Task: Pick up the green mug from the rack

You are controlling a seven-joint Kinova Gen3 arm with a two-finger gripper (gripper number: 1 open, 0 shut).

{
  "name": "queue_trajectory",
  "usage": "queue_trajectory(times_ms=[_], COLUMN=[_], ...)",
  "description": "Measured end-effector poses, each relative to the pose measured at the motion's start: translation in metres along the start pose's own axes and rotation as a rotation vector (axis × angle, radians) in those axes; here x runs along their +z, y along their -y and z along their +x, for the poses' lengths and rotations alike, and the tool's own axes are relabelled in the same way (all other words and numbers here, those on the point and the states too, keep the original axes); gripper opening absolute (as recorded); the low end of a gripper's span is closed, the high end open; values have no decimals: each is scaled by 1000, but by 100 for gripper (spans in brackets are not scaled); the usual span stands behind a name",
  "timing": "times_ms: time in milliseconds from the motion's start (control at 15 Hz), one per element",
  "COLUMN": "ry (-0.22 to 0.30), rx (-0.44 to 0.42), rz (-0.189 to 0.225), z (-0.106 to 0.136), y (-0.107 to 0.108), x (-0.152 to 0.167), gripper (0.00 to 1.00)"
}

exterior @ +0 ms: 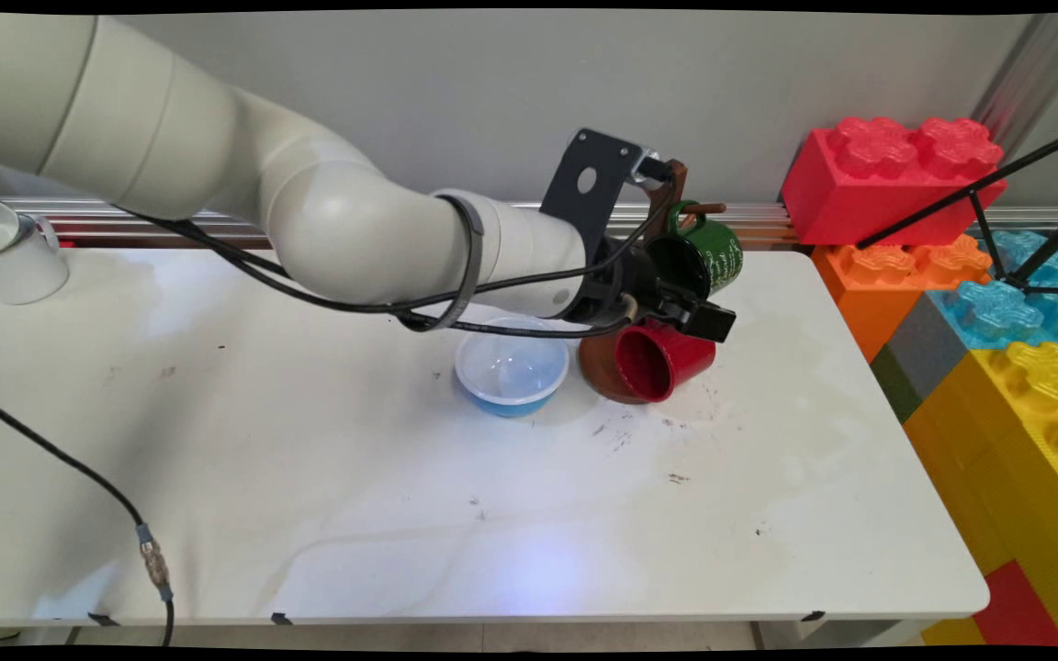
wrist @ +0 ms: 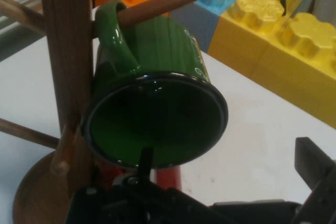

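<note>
Right, claw (exterior: 708,317) sits centre-right of frame, jaws spread wide w/ one finger inside the green mug's (exterior: 705,254) rim. Mug hangs by its handle on wooden mug tree (wrist: 65,77); red mug (exterior: 662,361) below, blue bowl (exterior: 512,372) on bench (exterior: 309,477).

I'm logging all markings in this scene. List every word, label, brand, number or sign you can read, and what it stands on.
Nothing can be read.
green mug, hanging on the wooden mug tree: white lettering on its side, too small and blurred to read.
red mug, blue bowl, white mug, toy bricks, gripper: no text visible.
</note>
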Motion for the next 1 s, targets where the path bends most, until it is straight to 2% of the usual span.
queue_trajectory(times_ms=[1000], ry=[-108], rx=[-91], rz=[-22], z=[-11], y=[3], x=[15], gripper=[100])
